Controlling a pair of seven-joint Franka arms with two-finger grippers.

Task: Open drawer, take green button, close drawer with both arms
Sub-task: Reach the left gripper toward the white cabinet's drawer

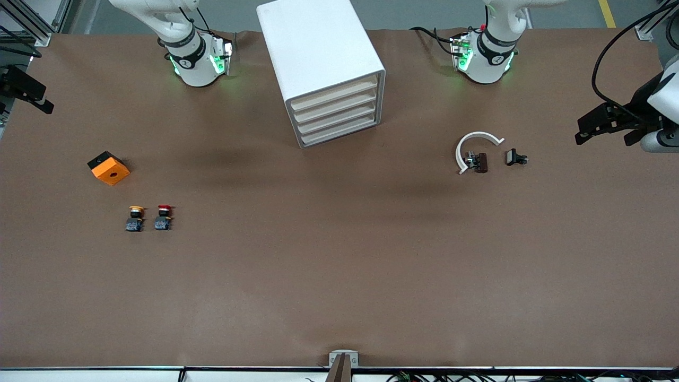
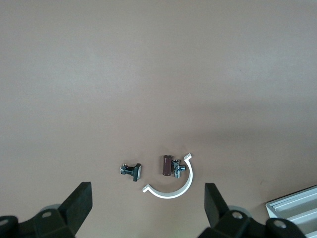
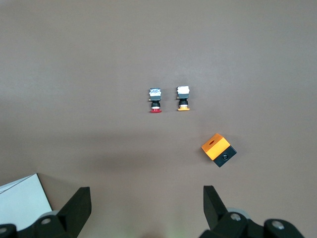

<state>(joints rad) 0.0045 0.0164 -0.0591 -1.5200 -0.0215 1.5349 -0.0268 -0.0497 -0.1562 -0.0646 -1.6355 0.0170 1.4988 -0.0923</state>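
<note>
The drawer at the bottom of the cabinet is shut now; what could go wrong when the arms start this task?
1. The lowest drawer looks just like the three above it, so a gripper might pull the wrong one.
2. No green button is visible; the yellow-capped button and red-capped button lie on the table and could be taken by mistake.
3. The cabinet may slide when pulled.

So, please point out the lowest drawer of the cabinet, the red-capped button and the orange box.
lowest drawer (image 1: 339,136), front view, on the middle of its cream front.
red-capped button (image 1: 163,217), front view, on its dark collar below the cap.
orange box (image 1: 110,168), front view, on its orange top face, beside the hole.
</note>
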